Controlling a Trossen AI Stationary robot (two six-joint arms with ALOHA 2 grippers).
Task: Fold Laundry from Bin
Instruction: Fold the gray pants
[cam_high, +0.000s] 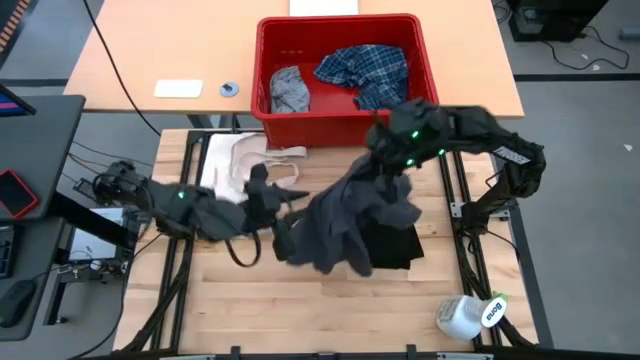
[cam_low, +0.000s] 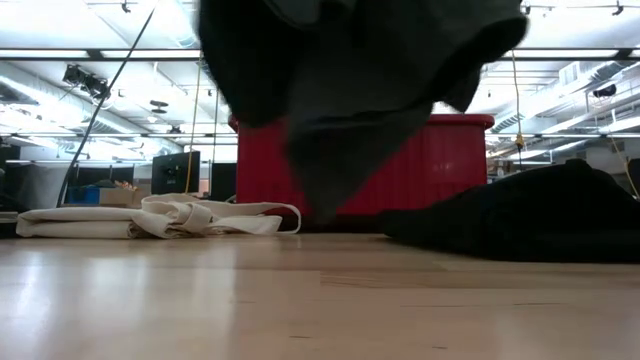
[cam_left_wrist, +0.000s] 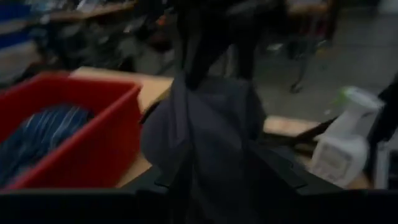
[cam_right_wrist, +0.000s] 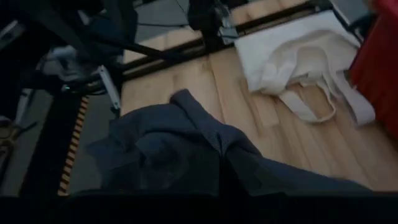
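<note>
The right arm holds a dark grey garment (cam_high: 345, 225) up above the tabletop (cam_high: 300, 300).

The right end effector (cam_high: 392, 165) is clamped together on the garment's upper edge, at about 1 o'clock from the tabletop's centre. The left end effector (cam_high: 278, 205), at about 9 o'clock, is open and grips nothing. A black garment (cam_high: 395, 245) lies flat underneath. The red bin (cam_high: 345, 125) stands at 12 o'clock and contains a plaid shirt (cam_high: 365, 70) and a light grey garment (cam_high: 290, 90). A cream-white cloth (cam_high: 240, 160) lies at 10 o'clock.
</note>
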